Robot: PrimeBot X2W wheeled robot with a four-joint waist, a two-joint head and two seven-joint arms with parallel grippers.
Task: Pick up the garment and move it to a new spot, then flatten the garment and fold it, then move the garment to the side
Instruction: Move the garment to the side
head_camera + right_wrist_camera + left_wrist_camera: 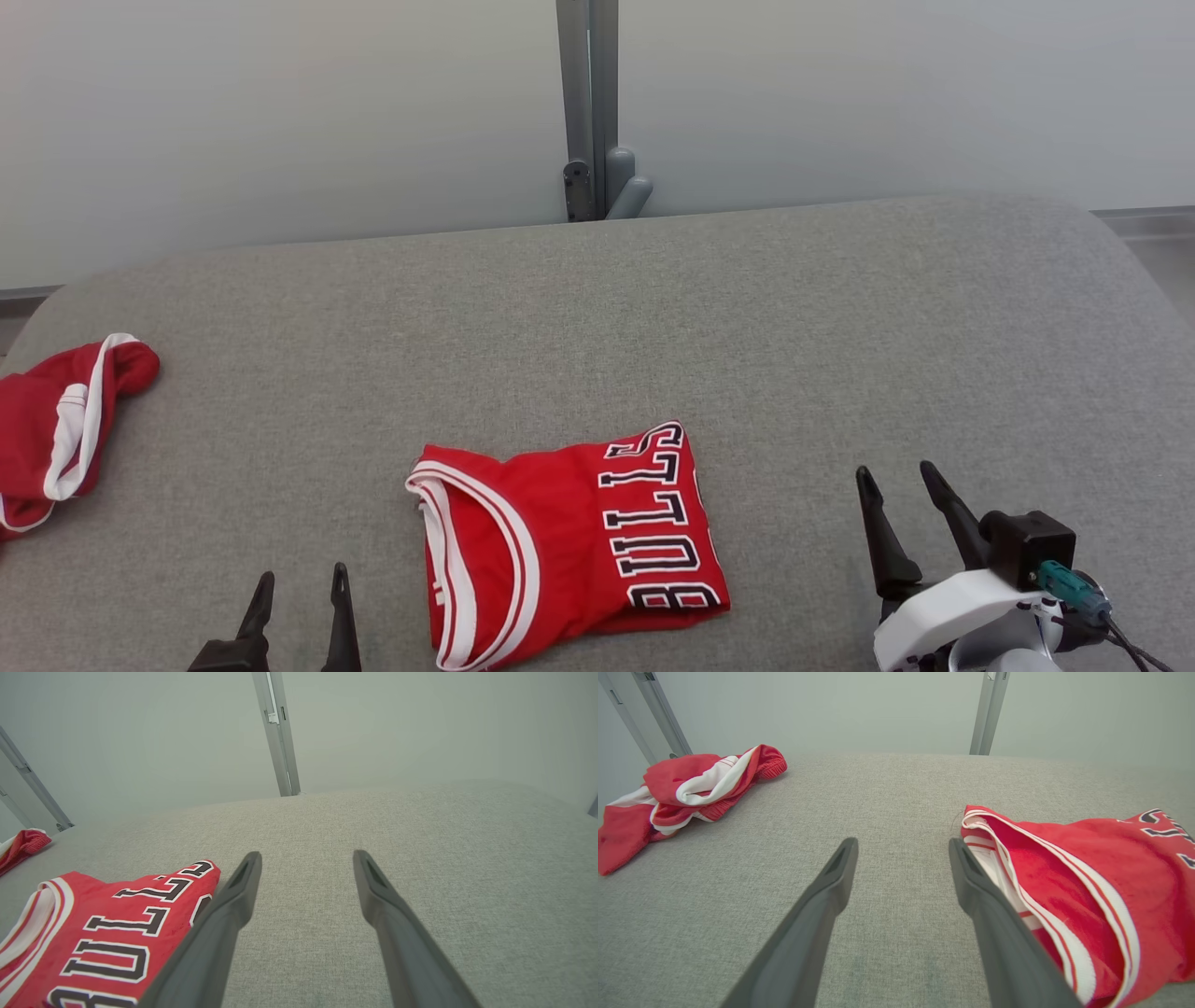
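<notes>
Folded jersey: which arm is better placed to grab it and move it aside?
Probably left. The left pincer stands open right beside the trimmed edge of the folded jersey, while the right pincer is open too but has a wider strip of bare gray surface between it and the jersey.

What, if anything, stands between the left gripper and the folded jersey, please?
Nothing visible does. Only bare grey surface separates the left gripper from the jersey; the crumpled garment lies far to its left.

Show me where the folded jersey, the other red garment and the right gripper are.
Jersey [551, 532], head view, red cloth beside the letters.
Other garment [23, 429], head view, its red part.
Right gripper [895, 469], head view, midway between its fingertips.
</notes>
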